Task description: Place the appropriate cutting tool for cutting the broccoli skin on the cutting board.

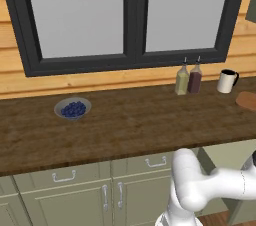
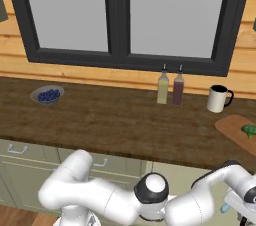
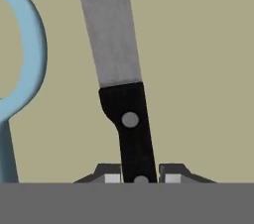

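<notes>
In the hand view a knife lies on a flat beige surface, its black riveted handle (image 3: pixel 132 124) toward me and its grey blade (image 3: pixel 108 29) pointing away. My gripper (image 3: pixel 140 176) is shut on the knife, with one finger pressed to each side of the handle's end. The cutting board (image 2: pixel 233 127), a light wooden slab, lies at the counter's right end with a green broccoli (image 2: pixel 249 131) on it. Its edge also shows in the left base view as the cutting board (image 1: pixel 246 100). My arm reaches down below the counter's front edge at the right.
A light blue ring-shaped tool (image 3: pixel 31 49) lies just left of the knife. On the dark counter (image 2: pixel 115 120) stand a white mug (image 2: pixel 217 99), two bottles (image 2: pixel 170 88) and a bowl of blueberries (image 2: pixel 48 94). Cabinet doors (image 1: pixel 85 195) run below.
</notes>
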